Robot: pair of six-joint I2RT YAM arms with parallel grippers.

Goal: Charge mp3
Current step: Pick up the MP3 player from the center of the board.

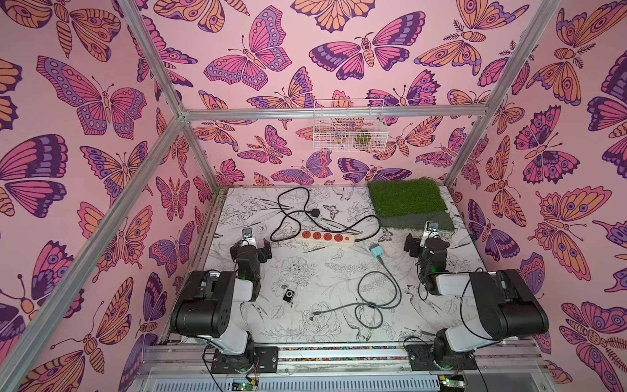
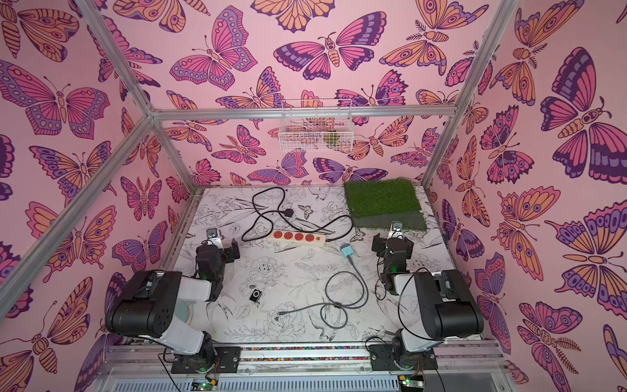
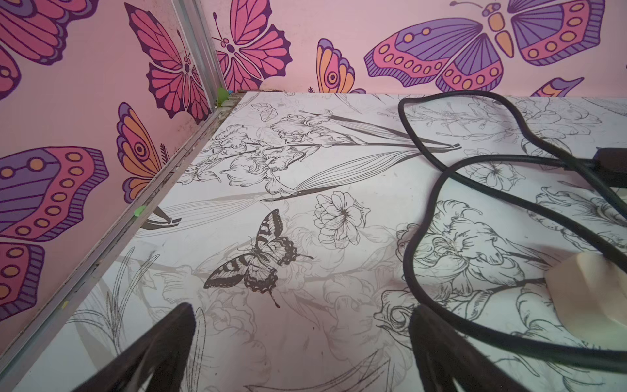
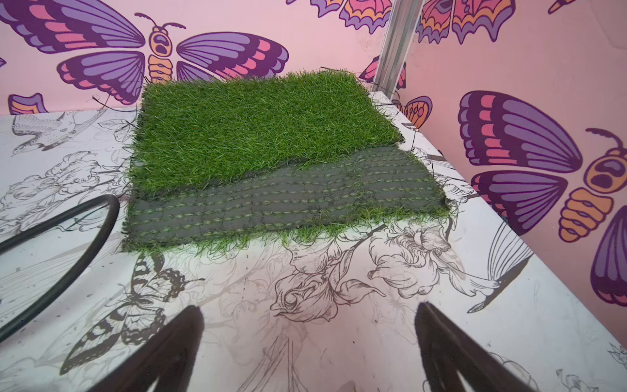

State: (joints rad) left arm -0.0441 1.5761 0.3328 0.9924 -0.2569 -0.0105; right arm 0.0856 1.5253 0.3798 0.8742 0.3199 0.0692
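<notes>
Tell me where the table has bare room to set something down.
Bare: the middle, bordered by the power strip, the mp3 and the grey cable loop; also the near strip between the mp3 and the front rail. Crowded: the back, where the black mains cord sprawls beside the turf mat, and around the teal adapter.

readable text: none — no word, number or brand can be made out in any view.
tiny flat black square mp3 [image 1: 288, 294] with a pale ring: markings too small to tell.
long cream plastic power strip [image 1: 325, 237] with orange sockets: any print too small to read.
teal cube charger adapter [image 1: 376, 251]: nothing legible on its faces.
pink butterfly-printed walls [image 1: 305, 78]: drawings only — no letters.
</notes>
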